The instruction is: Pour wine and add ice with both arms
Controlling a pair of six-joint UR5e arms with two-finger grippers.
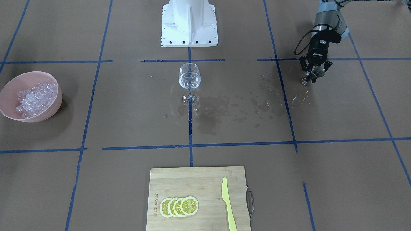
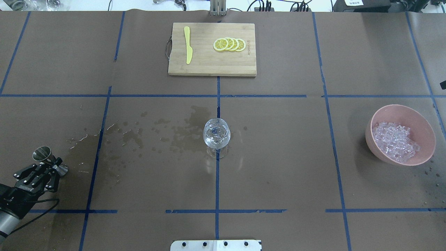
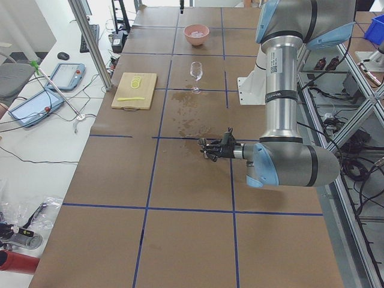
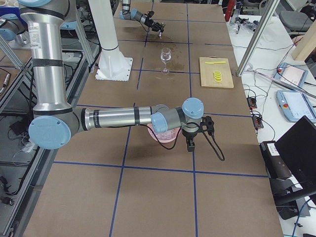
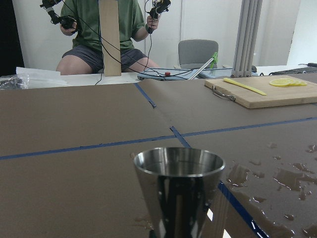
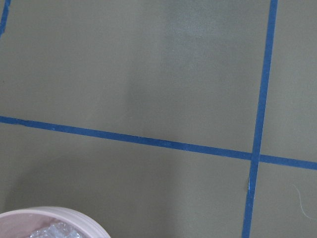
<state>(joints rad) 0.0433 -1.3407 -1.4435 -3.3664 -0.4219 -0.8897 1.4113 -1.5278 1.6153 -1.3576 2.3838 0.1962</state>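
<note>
Around the jigger point(image 2: 42, 153), left hand point(image 2: 52, 165), seemingly tight.

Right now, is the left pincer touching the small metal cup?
Touching. The overhead view shows the left pincer closed around the waist of the metal cup, a finger on each side.

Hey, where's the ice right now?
The ice sits in the pink bowl at the overhead view's right edge, far right of the wine glass.

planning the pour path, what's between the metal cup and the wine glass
Nothing solid: only wet splashes and one blue tape line, shown in the overhead view.
</note>
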